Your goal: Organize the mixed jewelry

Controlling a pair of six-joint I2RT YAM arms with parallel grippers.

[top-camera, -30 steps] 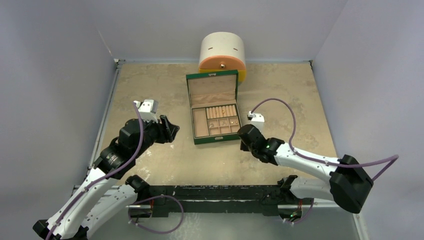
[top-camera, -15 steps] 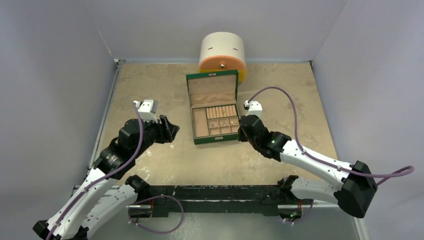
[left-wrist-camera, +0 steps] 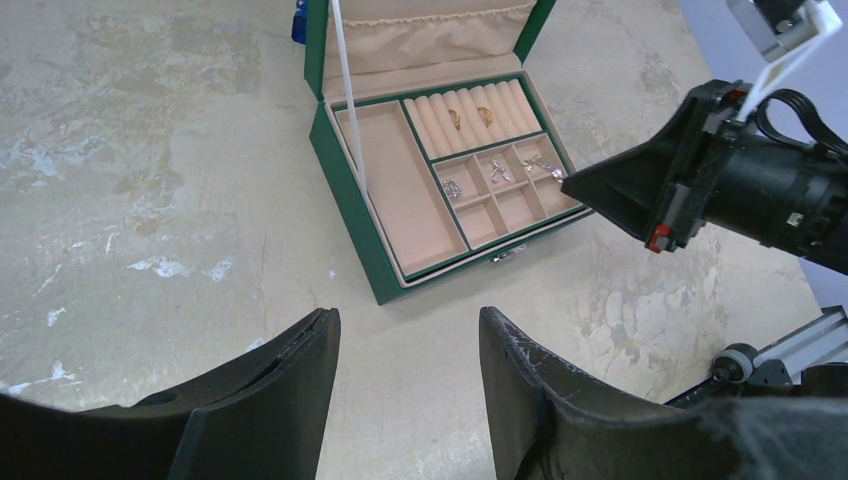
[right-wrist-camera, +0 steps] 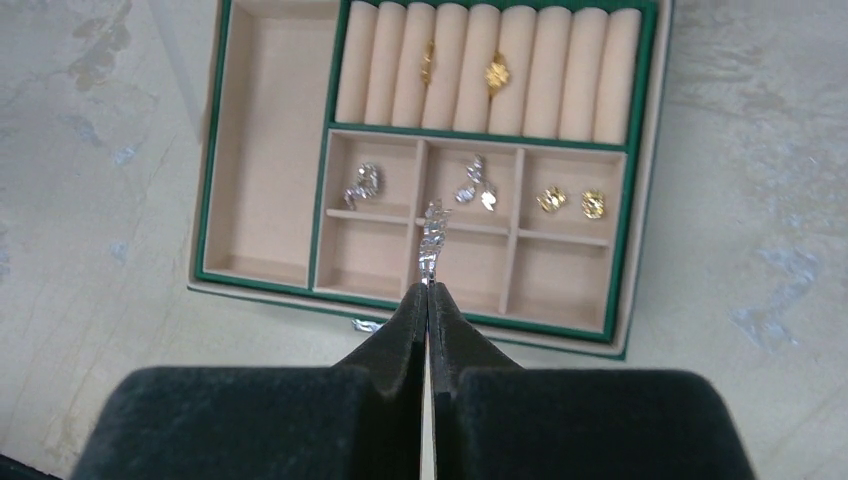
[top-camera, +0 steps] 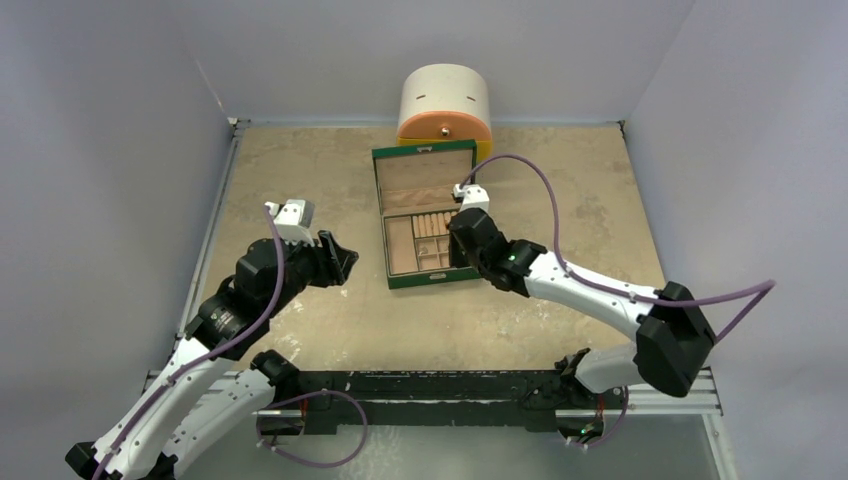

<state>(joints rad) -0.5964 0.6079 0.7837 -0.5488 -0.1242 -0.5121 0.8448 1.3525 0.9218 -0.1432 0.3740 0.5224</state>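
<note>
open green box, white-and-orange drum

The mottled beige table bears an open green box (lid upright) and a white-orange drum.

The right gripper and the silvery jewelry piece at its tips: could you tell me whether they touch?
Touching. The right wrist view shows the shut right gripper pinching the silvery jewelry piece.

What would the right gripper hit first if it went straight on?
Probably the box's small middle compartments, near their divider. The shut right gripper, pinching a silvery piece, points there. Depth is unclear.
</note>
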